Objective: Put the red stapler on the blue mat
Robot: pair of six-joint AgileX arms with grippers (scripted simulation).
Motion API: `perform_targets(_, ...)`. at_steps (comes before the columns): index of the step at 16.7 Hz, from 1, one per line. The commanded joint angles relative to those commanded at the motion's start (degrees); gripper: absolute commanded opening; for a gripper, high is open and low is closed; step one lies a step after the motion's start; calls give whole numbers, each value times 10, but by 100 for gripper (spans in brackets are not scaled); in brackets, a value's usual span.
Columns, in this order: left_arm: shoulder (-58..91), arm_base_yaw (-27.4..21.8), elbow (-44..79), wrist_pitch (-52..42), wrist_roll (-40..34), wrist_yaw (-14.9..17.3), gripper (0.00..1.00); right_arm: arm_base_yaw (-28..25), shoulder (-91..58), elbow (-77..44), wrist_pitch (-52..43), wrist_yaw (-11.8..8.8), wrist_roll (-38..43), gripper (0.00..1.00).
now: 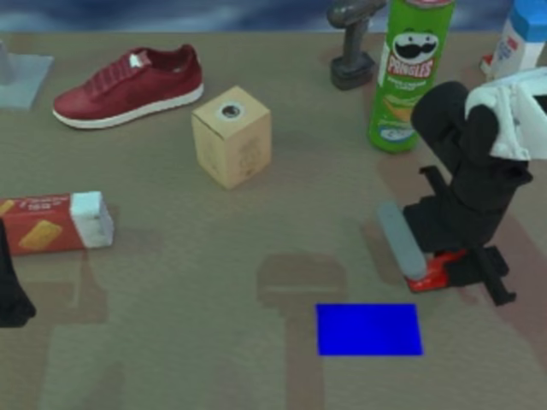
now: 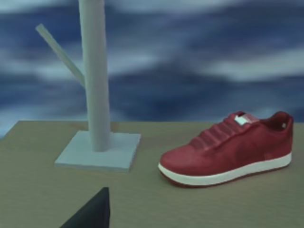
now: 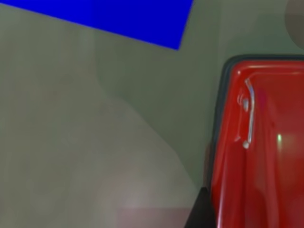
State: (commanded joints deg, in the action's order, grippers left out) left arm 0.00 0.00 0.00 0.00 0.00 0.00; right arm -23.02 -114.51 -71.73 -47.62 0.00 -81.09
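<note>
The red stapler (image 1: 434, 272) lies right of the table's middle. My right gripper (image 1: 457, 263) is down over it, and the arm's black body hides most of the stapler. In the right wrist view the glossy stapler (image 3: 261, 142) fills one side, very close. The blue mat (image 1: 369, 329) lies flat just in front of the stapler and slightly to its left, a small gap apart, and a corner of the mat (image 3: 118, 14) shows in the right wrist view. My left gripper (image 1: 10, 299) is parked at the table's left edge, open and empty.
A dark-red sneaker (image 1: 128, 85) and a white stand (image 1: 21, 77) sit at the back left. A wooden box (image 1: 231, 137) stands mid-table and a cracker box (image 1: 51, 224) lies at the left. A green Pringles can (image 1: 410, 73), a drill (image 1: 352, 47) and a white carton (image 1: 517, 43) stand behind the right arm.
</note>
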Motion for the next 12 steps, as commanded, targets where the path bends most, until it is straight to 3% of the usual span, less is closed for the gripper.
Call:
perform_targets(6, 0, 0, 0, 0, 0, 0, 100, 1, 7, -20, -23, 0, -1, 0)
perform_targets(12, 0, 0, 0, 0, 0, 0, 100, -3, 50, -117, -173, 0, -4, 0)
